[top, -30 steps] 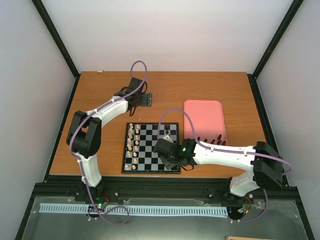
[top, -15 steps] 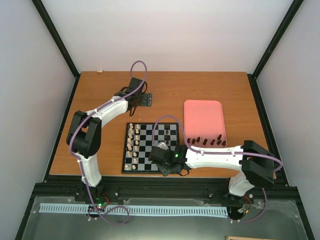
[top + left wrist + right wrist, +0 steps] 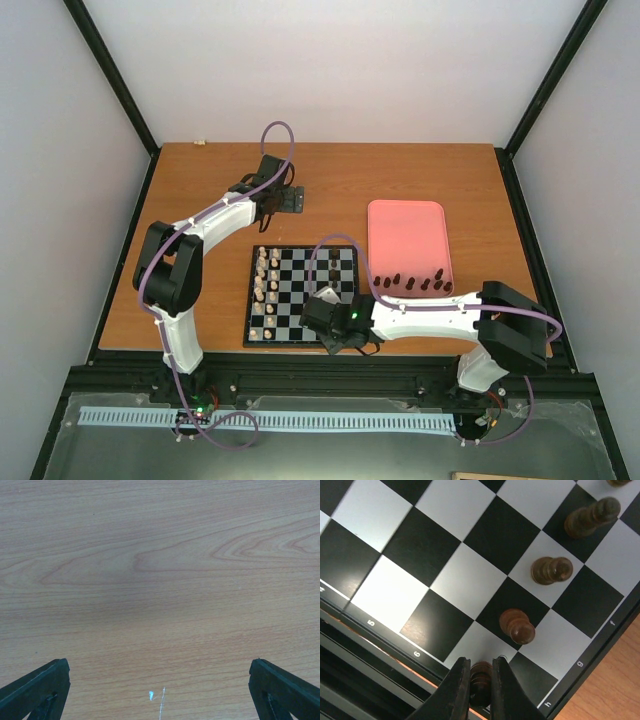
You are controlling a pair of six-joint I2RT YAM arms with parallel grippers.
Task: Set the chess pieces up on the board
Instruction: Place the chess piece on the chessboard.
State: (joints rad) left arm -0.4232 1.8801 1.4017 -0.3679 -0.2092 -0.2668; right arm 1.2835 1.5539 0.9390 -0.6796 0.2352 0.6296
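The black-framed checkered board [image 3: 296, 296] lies near the table's front. Pale pieces line its left side. My right gripper [image 3: 479, 686] is shut on a dark brown chess piece [image 3: 481, 679], low over a light square by the board's near right corner [image 3: 340, 330]. Three more dark pieces [image 3: 517, 626] stand on squares just beyond it. Several dark pieces [image 3: 410, 283] lie at the near end of the pink tray [image 3: 407, 232]. My left gripper [image 3: 160, 700] is open over bare wood at the back of the table [image 3: 275, 195]; only its fingertips [image 3: 42, 687] show.
Black rails [image 3: 300, 375] frame the table's front edge right below the board. A white scratch [image 3: 161, 705] marks the wood under the left gripper.
My right gripper has moved down and slightly toward the board's near edge with the dark piece in it. The left arm has not moved.
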